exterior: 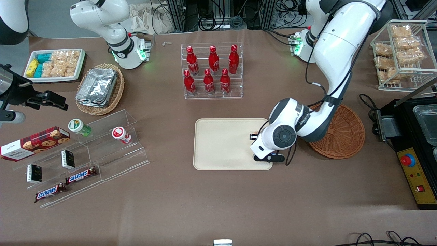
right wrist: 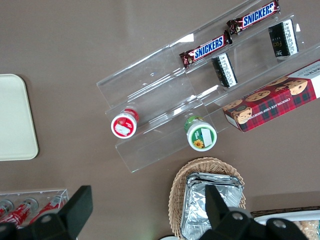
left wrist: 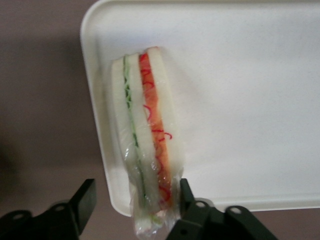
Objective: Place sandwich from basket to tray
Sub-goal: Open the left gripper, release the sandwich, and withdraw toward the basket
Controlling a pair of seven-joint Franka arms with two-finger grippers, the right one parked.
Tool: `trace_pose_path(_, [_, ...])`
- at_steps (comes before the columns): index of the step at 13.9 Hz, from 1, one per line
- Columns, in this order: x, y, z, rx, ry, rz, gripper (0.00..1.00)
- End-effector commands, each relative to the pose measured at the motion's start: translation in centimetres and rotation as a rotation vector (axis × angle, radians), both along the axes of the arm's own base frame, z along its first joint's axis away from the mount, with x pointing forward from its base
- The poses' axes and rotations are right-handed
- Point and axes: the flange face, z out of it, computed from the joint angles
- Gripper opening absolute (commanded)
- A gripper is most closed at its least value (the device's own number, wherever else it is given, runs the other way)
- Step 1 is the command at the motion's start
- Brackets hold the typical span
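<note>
The sandwich (left wrist: 145, 145) lies on the tray (exterior: 218, 143), wrapped in clear film, close to the tray's edge toward the working arm's end of the table. In the wrist view its length runs along that edge, and its tip nearest the camera reaches the tray's rounded corner and pokes a little over the rim. The gripper (left wrist: 135, 210) hangs above that tip with its fingers (left wrist: 82, 205) spread. One finger stands clear of the wedge over the bare table; the other sits just beside the wrap, and whether it touches cannot be told. So the hand is released, grasping nothing. The basket (exterior: 344, 133) sits beside the tray toward the working arm's end, and what shows of it past the arm holds nothing.

By its look the wedge should be light and soft: pale bread that squashes under a hard pinch, with red and green layers that could slide out along the cut edge. The film looks smooth and loose, so it may slip or bunch between the pads. The safest hold would be across the two flat bread faces, squeezing the layers together, with gentle force and away from the thin tip.
</note>
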Motion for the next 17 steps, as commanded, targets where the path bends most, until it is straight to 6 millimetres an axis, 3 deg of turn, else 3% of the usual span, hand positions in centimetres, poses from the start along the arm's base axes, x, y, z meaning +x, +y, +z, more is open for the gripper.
trace_pose_path(1, [1.3,3.8,4.7,0.036,-0.005,0.052,1.0])
trace_pose_path(4, [2.4,8.7,10.6,0.055,-0.034,0.098,1.0])
trace_pose_path(13, [3.8,25.3,24.3,-0.021,-0.115,-0.129,1.0])
trace_pose_path(15, [4.1,26.3,27.0,-0.02,-0.124,-0.122,1.0])
trace_pose_path(17, [4.1,27.0,28.1,-0.012,-0.138,-0.111,1.0])
